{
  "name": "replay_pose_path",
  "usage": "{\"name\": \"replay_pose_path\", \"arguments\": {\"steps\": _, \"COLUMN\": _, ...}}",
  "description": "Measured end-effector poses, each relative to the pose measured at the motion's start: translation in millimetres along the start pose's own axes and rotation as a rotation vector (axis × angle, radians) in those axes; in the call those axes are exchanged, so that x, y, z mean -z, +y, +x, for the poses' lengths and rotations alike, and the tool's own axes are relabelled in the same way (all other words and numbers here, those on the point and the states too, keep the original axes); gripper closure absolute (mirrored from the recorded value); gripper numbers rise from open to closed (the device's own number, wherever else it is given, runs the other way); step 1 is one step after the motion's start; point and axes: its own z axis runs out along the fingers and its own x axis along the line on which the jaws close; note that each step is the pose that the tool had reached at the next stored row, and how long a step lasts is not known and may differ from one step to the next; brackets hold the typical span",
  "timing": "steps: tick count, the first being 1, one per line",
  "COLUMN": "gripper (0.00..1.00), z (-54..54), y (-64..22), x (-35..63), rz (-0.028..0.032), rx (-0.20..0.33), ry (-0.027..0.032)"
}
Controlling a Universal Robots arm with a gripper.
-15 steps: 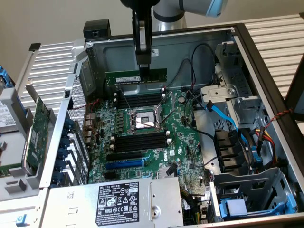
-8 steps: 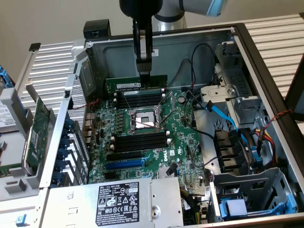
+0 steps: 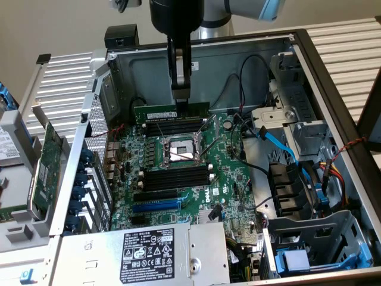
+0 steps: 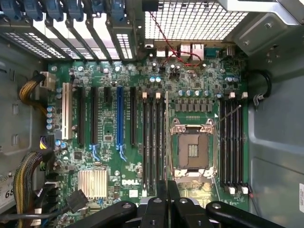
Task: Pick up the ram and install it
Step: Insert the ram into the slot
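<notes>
Chassis of grey sheet metal lies open beneath the tool, with a large green motherboard across its floor. Below the tool, banks of long black memory slots flank a square silver processor socket. The tool is clenched on the ram, a long thin green circuit-board stick with black chips. It grips the stick at mid-length by the upper edge. The stick hangs level above the board, parallel to the slots and seated in none. In the wrist view it shows edge-on as a thin pale line running out from the tool. Which slot it lines up with I cannot tell. The stick is probably light and stiff but fragile if twisted, so this central top-edge hold, clear of the contacts, looks sound.
</notes>
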Motion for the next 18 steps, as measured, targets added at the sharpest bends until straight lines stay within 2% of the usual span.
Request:
{"name": "replay_pose_path", "arguments": {"steps": 3, "gripper": 0.87, "z": 0.1, "y": 0.1, "x": -3.1, "rz": 0.0, "rx": 0.0, "ry": 0.005}}
{"name": "replay_pose_path", "arguments": {"steps": 8, "gripper": 0.87, "z": 1.3, "y": 0.2, "x": -4.1, "rz": 0.0004, "rx": 0.0, "ry": 0.0047}}
{"name": "replay_pose_path", "arguments": {"steps": 12, "gripper": 0.87, "z": 1.6, "y": 1.3, "x": -10.4, "rz": 0.0024, "rx": 0.0, "ry": 0.0048}}
{"name": "replay_pose_path", "arguments": {"steps": 18, "gripper": 0.87, "z": 1.7, "y": 1.3, "x": -14.0, "rz": 0.0038, "rx": 0.0, "ry": 0.0051}}
